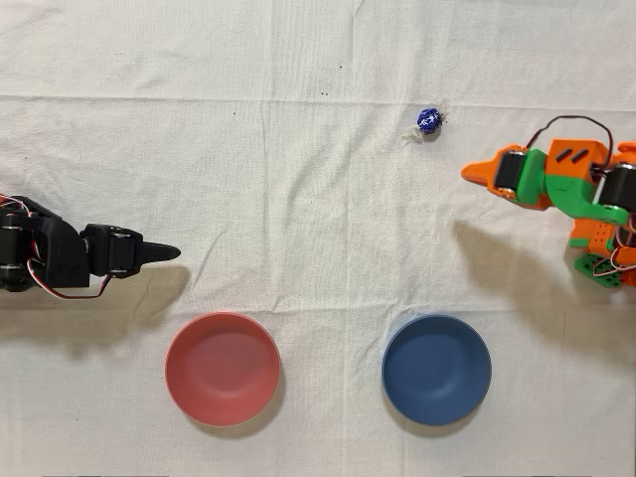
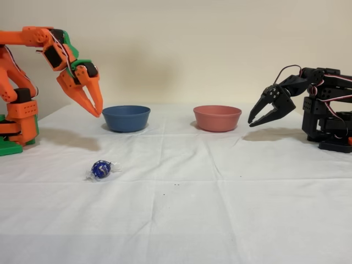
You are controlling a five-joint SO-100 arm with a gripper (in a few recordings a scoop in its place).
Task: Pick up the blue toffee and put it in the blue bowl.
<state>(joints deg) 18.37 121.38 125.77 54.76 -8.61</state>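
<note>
Working across the overhead view from the left, I have the idle black arm (image 1: 70, 258) at nine o'clock, its tip pointing inward. Next comes the pink-red bowl (image 1: 223, 369) at about seven o'clock, then the blue bowl (image 1: 436, 370) at about five o'clock, the two well apart with bare cloth between them. The blue toffee (image 1: 428, 120) lies alone at about one o'clock, well apart from both bowls, open cloth on every side. At three o'clock sits my orange arm, its gripper (image 1: 475, 174) near the toffee but clear of it.

In the fixed view the gripper (image 2: 97, 111) hangs above the table just left of the blue bowl (image 2: 126, 117), its jaws fully shut, and they grip nothing. The toffee (image 2: 101, 169) rests on the cloth nearer the camera.

Both bowls are round, shallow and matte. The toffee is a shiny dark blue foil ball with white marks and clear twisted ends. The white tablecloth (image 1: 318, 60) is creased along fold lines; a plain beige wall (image 2: 181, 44) stands behind.
</note>
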